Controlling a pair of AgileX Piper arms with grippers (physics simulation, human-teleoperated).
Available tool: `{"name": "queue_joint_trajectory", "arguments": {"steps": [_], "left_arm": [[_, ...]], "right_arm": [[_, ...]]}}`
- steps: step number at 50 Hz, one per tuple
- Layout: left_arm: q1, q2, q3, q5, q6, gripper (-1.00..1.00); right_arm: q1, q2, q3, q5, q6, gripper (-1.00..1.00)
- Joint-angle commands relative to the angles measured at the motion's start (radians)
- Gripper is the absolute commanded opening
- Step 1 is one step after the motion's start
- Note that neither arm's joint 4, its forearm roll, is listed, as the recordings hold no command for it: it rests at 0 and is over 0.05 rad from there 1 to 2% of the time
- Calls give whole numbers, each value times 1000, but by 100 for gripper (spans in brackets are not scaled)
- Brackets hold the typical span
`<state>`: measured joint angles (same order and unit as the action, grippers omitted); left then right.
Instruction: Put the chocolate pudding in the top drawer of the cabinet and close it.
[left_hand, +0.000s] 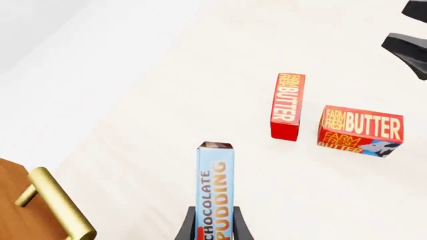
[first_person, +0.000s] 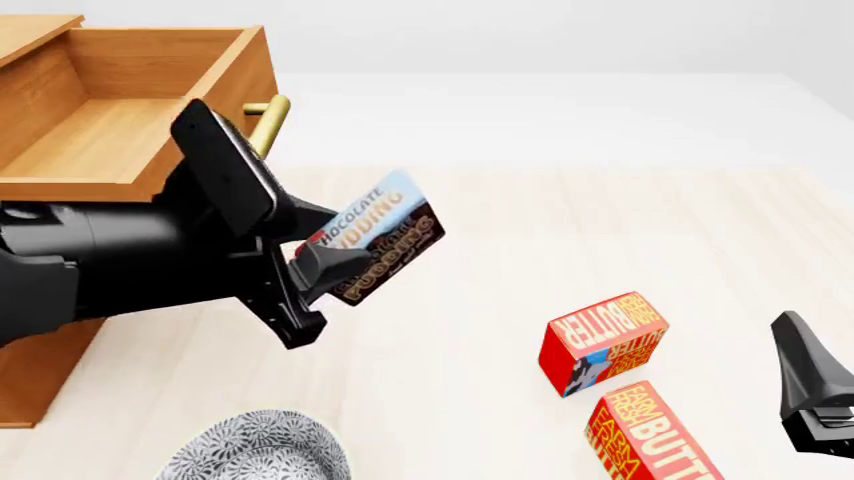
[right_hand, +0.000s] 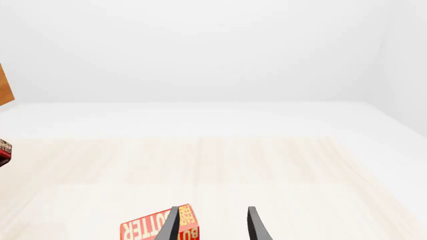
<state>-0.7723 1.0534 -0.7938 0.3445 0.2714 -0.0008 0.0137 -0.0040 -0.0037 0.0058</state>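
Pudding (first_person: 378, 240) gripped tilted in the clenched left gripper (first_person: 318, 268), held above the table (first_person: 561, 230) just beside the opened top drawer (first_person: 120, 120) of the cabinet (first_person: 34, 380), right gripper (right_hand: 212, 225) seen spread and empty, two butter boxes (first_person: 601, 340) laid nearby, patterned bowl (first_person: 260, 450) at the near edge

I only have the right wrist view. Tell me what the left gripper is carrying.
Observer: The left gripper is shut on the chocolate pudding, a flat box with a light-blue top and dark brown bottom, lifted off the table.
Operator: Report the drawer.
Observer: The top drawer of the orange-brown wooden cabinet stands open, nothing visible inside.
Operator: Say where the butter is.
Observer: Two red-and-orange butter boxes lie close together on the table by your right gripper, which is open.
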Motion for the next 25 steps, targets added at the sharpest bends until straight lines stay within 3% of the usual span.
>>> {"name": "queue_joint_trajectory", "arguments": {"steps": [1,25], "left_arm": [[9,-40,-46,49,65,-100],[39,-94,-134,137,191,-100]], "right_arm": [[0,0,0,0,0,100],[0,0,0,0,0,100]]}}
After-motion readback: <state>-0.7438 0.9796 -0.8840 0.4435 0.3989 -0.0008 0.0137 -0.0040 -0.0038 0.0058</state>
